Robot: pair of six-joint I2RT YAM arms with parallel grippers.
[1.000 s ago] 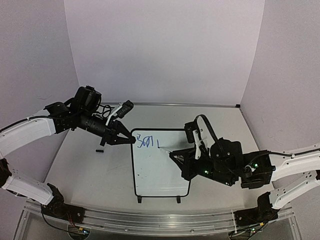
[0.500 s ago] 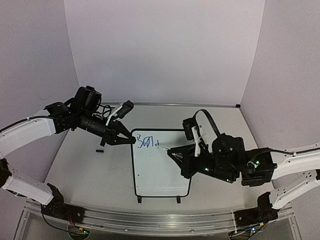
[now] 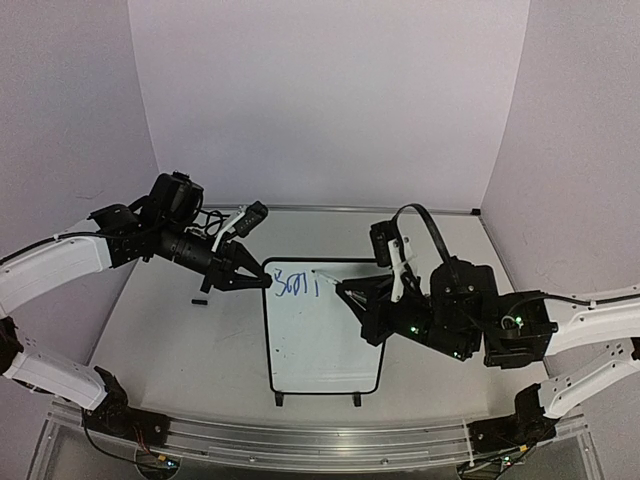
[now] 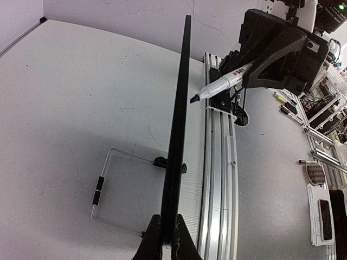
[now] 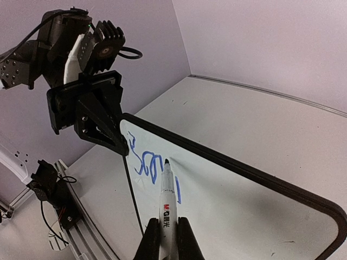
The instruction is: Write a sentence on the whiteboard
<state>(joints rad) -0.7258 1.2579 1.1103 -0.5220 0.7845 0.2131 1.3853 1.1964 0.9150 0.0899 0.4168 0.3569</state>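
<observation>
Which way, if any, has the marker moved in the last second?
Yes. Seen from above, the tip of the marker has moved away from the robot, toward the far edge of the whiteboard, which has stayed put.

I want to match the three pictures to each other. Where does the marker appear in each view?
Top external: marker near the middle, slanting up-left over the top of the whiteboard.
Left wrist: marker in the upper middle, tip pointing left toward the board, which is seen edge-on.
Right wrist: marker at bottom centre, pointing up at the blue writing.
Shared landmark: the whiteboard's black frame.
</observation>
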